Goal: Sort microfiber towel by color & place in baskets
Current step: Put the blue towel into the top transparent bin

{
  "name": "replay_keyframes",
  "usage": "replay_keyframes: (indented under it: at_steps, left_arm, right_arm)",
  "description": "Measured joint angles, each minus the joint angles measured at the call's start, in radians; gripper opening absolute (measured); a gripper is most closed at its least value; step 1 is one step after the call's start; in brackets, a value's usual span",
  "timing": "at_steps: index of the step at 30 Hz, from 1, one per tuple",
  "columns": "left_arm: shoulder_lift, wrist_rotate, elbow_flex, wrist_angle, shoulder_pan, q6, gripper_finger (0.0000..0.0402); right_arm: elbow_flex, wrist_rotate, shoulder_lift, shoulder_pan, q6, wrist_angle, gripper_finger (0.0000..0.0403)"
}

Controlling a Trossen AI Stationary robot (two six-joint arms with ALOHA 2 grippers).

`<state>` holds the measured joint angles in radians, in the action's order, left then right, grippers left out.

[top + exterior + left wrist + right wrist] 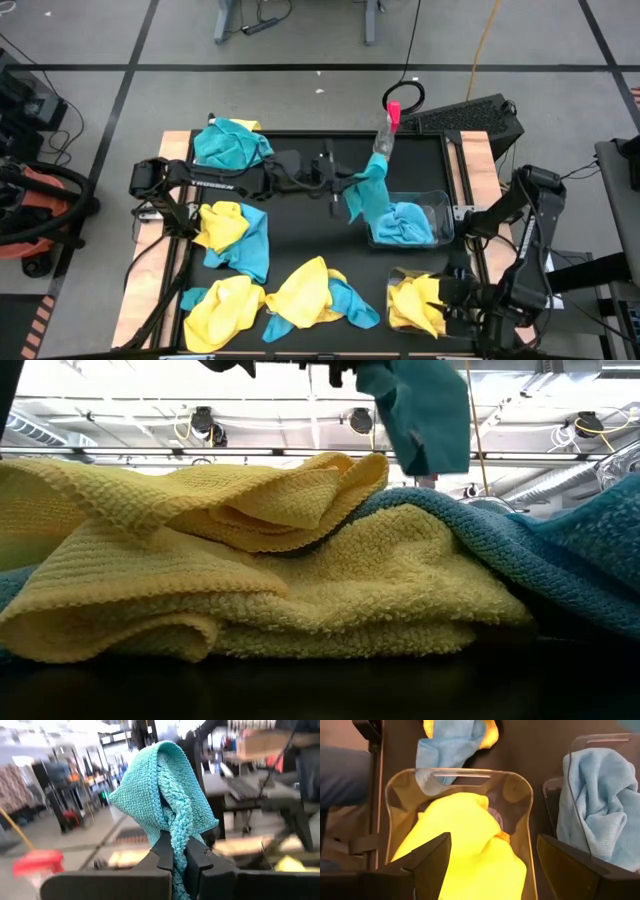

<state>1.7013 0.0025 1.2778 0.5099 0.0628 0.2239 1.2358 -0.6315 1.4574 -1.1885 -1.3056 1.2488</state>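
Observation:
My left gripper (340,190) is above the table's middle, shut on a teal towel (366,195) that hangs in the air beside the far basket (443,207). That clear tub holds teal towels (405,225). The hanging towel also shows at the top of the low view (420,410). My right gripper (492,865) is open. It hovers over the near basket (465,771), and a yellow towel (470,835) lies in that tub. It touches nothing. My left gripper pinches a bunched fold of the teal towel (175,832) between its two fingers (162,852), with several layers caught there. The fingers come in about level from the table's left. The towel is lifted clear of the table and hangs slack below the gripper.
Mixed yellow and teal towels lie in heaps on the table's left and near parts (235,235) (225,310) (315,295), and a teal heap is at the far left corner (230,145). A clear spray bottle with a pink top (388,125) stands at the far edge. The mat's middle is bare.

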Motion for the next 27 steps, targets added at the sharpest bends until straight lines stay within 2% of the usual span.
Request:
replay_keyframes:
  at_steps: [6,12,16,20,27]
  left_arm:
    - [0.021,0.019,0.001,0.094,0.01,0.001,0.0008]
    - [0.118,0.049,0.01,0.194,0.008,0.0,0.0008]
    - [0.207,0.05,0.078,0.196,0.009,-0.005,0.0008]
    - [0.303,0.057,0.163,0.143,0.009,-0.004,0.0008]
    - [0.447,0.086,0.305,-0.046,0.001,0.0,0.0016]
  right_arm:
    - [0.0,0.002,0.057,0.002,0.001,0.0,0.0288]
    - [0.0,0.001,0.059,0.002,0.002,-0.006,0.0288]
    - [0.0,0.002,0.058,0.002,0.002,-0.007,0.0288]
    - [0.0,0.003,0.058,0.002,-0.007,-0.008,0.0288]
    - [0.0,0.005,0.058,-0.002,-0.025,-0.02,0.0288]
